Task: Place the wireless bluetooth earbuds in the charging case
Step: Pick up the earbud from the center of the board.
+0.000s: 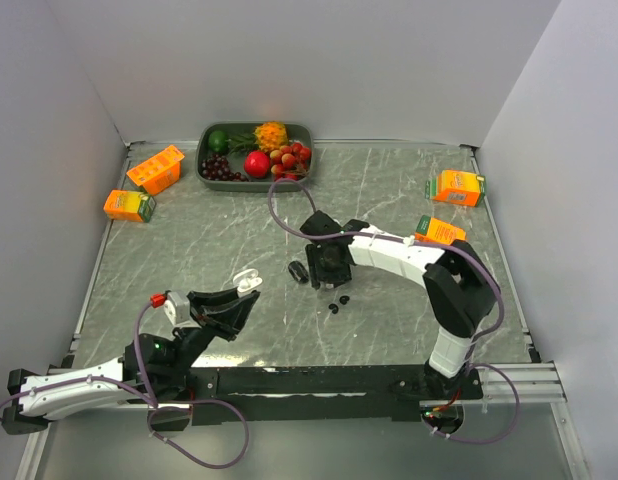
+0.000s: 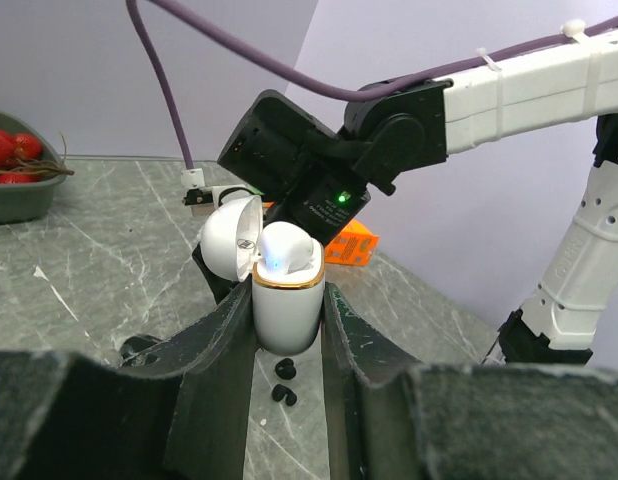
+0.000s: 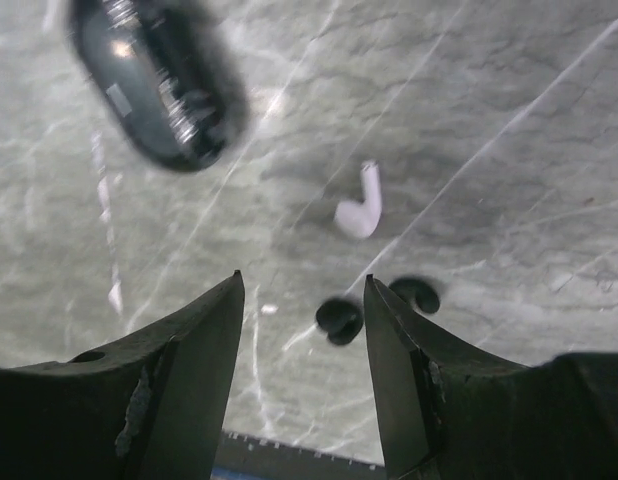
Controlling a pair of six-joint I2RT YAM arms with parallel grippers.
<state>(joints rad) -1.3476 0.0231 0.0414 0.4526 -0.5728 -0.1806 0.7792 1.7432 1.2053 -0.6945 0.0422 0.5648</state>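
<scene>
On the grey marbled table (image 1: 189, 260), the left gripper (image 2: 287, 335) is clamping a white charging case (image 2: 286, 305) upright between its fingers, with the lid hanging open to the left in the wrist view. One white earbud (image 2: 284, 248) is sitting in the mouth of the case, its rounded top poking above the gold rim. Toward the middle of the table, the right gripper (image 3: 301, 285) is hovering with its jaws parted and nothing between them. Beneath it, a second white earbud (image 3: 359, 205) is lying on its side on the bare surface. Two black earbuds (image 3: 339, 320) are lying near each other, close to the tip of one finger. A dark oval case (image 3: 154, 85) is resting a little apart from them, blurred in the wrist view. Along the far edge, a dark tray (image 1: 201, 160) is holding fruit, and four orange cartons (image 1: 155, 169) are sitting toward the table's left and right sides.
</scene>
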